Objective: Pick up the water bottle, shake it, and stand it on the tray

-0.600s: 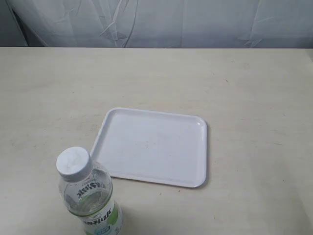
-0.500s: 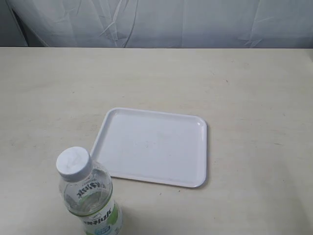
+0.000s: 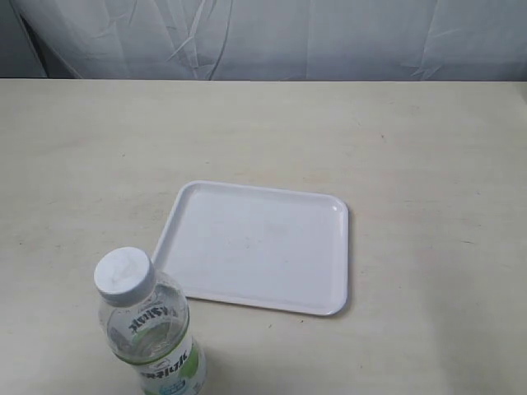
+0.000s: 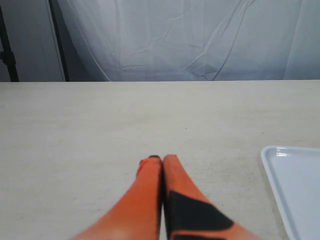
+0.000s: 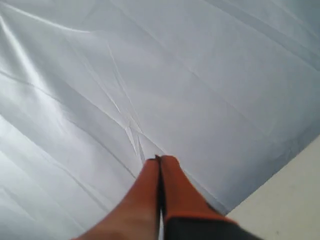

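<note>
The water bottle [image 3: 151,329], clear with a white cap and a green-and-white label, stands upright on the table near the front left of the exterior view. Just to its right and farther back lies the white tray [image 3: 259,247], flat and bare; one corner of the tray [image 4: 295,190] also shows in the left wrist view. Neither arm appears in the exterior view. My left gripper [image 4: 161,159] is shut with nothing in it, well above bare table. My right gripper [image 5: 160,159] is shut too, held up facing the white backdrop.
A pale table [image 3: 428,148] fills the exterior view, with a wrinkled white cloth backdrop [image 3: 272,37] along its far edge. A dark stand pole [image 4: 55,40] rises behind the table in the left wrist view.
</note>
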